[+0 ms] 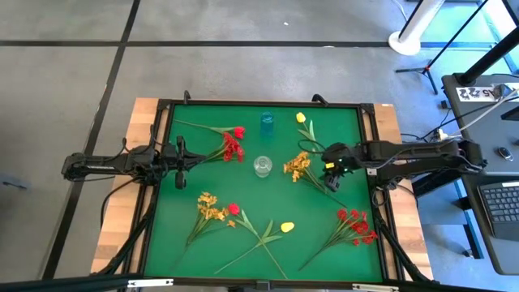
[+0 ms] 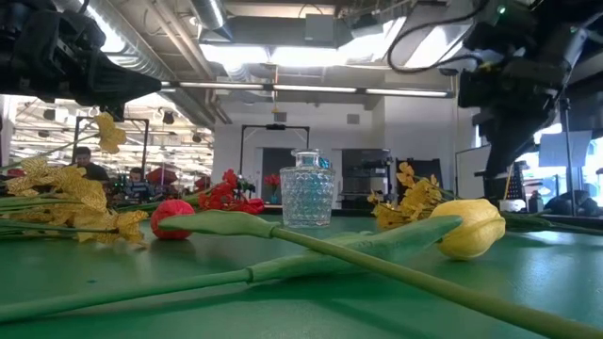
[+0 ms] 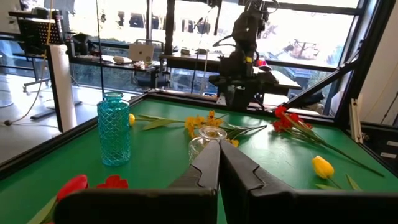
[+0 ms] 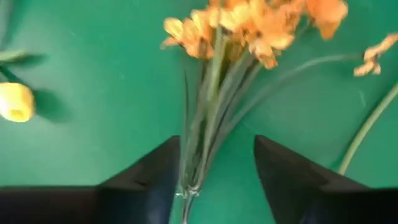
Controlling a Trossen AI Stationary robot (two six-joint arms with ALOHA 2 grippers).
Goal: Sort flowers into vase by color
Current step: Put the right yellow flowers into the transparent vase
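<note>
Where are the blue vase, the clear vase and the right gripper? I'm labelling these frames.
blue vase (image 1: pixel 267 122), high view, on its rim.
clear vase (image 1: pixel 262 166), high view, on its mouth.
right gripper (image 4: pixel 214 177), right wrist view, between its open fingers, straddling the yellow-orange sprig's stems.

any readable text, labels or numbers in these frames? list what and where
No text can be read in any view.
White label on the stand right of the table, high view: dark characters, too blurred to read.
Blue vase, clear vase, green mat, flowers: no markings visible.
Both arms: no legible branding.
</note>
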